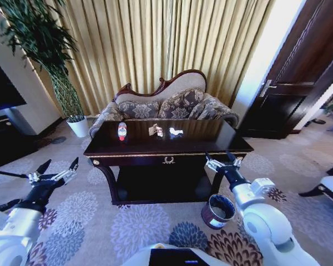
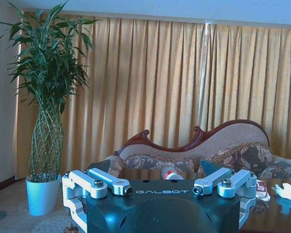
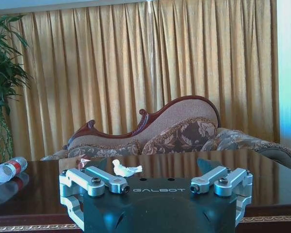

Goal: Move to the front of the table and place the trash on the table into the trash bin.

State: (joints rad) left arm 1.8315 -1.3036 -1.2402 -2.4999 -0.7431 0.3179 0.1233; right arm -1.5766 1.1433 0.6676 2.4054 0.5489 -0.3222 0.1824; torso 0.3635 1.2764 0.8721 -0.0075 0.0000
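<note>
The dark glossy table (image 1: 211, 145) stands straight ahead with the trash on top. That trash is a clear bottle with a red label (image 1: 122, 131) lying at the left, a small tan-and-white carton (image 1: 156, 131) in the middle, and a crumpled white paper scrap (image 1: 175, 132) to its right. The round dark trash bin (image 1: 218, 210) sits on the carpet by the table's front right leg. My right gripper (image 1: 219, 158) hangs open just before the table's front edge, above the bin. My left gripper (image 1: 60, 164) is open over the carpet, left of the table. The right wrist view shows the bottle (image 3: 7, 170) and paper (image 3: 126, 169).
A patterned sofa (image 1: 166, 102) stands behind the table against gold curtains. A tall plant in a white pot (image 1: 77, 126) is at the back left, beside a dark cabinet (image 1: 5, 133). A dark door (image 1: 288, 83) is at the right, and a chair (image 1: 330, 185) at the right edge.
</note>
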